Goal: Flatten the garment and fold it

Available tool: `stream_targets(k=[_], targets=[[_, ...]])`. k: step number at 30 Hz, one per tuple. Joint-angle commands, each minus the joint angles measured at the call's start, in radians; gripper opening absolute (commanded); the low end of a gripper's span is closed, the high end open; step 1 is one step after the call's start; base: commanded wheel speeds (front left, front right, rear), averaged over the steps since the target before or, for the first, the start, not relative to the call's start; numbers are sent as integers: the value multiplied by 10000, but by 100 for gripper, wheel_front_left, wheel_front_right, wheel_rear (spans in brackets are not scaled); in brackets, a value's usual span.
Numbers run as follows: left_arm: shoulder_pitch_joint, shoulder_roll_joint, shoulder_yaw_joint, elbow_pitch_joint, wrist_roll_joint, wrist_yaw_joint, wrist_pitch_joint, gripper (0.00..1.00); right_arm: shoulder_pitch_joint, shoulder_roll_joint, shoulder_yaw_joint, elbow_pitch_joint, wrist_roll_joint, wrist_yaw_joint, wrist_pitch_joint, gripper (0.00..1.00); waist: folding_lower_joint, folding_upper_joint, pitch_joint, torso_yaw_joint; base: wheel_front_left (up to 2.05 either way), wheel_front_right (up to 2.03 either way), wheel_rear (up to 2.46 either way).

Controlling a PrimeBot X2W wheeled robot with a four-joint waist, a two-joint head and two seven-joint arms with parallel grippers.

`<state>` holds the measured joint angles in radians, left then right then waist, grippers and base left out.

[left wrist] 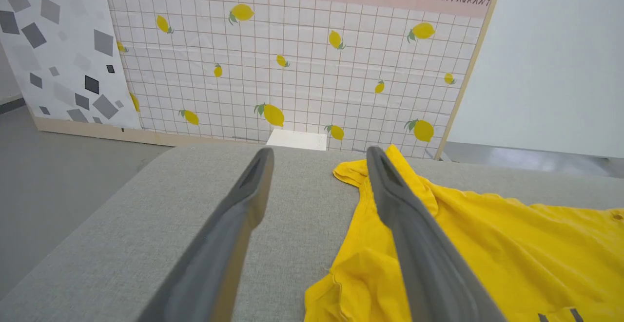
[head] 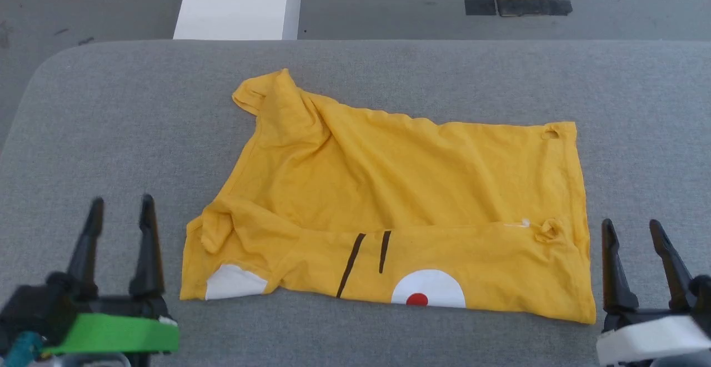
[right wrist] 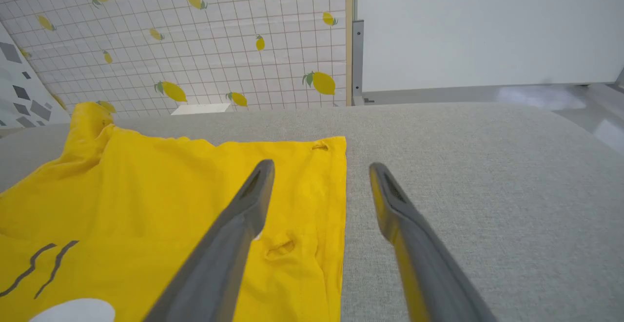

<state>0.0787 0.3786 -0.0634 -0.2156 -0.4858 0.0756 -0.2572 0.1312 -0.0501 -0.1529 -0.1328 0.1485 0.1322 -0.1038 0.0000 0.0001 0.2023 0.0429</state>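
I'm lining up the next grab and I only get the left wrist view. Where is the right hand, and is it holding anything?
Observer: The right hand is open just off the T-shirt's right edge, holding nothing.
Operator: Is that side flat?
Observer: Mostly. The right edge lies straight, but a small pucker of cloth stands up near it.
Operator: Any print I'm missing?
Observer: A white circle with a red dot sits at the near edge, on a band that looks folded over the body.
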Motion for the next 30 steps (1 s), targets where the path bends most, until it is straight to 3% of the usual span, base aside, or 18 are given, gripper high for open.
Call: stream_targets(k=[1, 6, 12, 17, 26, 30], targets=[[329, -321, 128, 15, 353, -165, -43, 100, 165, -3, -54, 170, -222, -15, -463, 100, 0, -1, -112, 15, 0, 0, 0], [1042, -1325, 536, 448, 1072, -663, -44, 100, 427, -2, -289, 921, -274, -15, -1339, 100, 0, -1, -353, 9, 0, 0, 0], [1196, -1835, 1037, 813, 1528, -1284, -44, 100, 390, -2, -248, 1407, -235, -15, -1538, 100, 0, -1, -489, -31, 0, 0, 0], [978, -1432, 912, 1419, 1739, -1613, 168, 100, 251, -2, -320, 1412, -367, -15, -1567, 100, 0, -1, -402, -15, 0, 0, 0], [19, -58, -28, 2417, 293, -2017, 3564, 100, 37, -1, -182, 1485, -420, -15, -1577, 100, 0, -1, -33, -14, 0, 0, 0], [-305, 194, -187, 2881, -622, -2043, 4554, 100, -33, -1, -119, 1533, -424, -15, -1578, 100, 0, -1, 131, -106, 0, 0, 0]])
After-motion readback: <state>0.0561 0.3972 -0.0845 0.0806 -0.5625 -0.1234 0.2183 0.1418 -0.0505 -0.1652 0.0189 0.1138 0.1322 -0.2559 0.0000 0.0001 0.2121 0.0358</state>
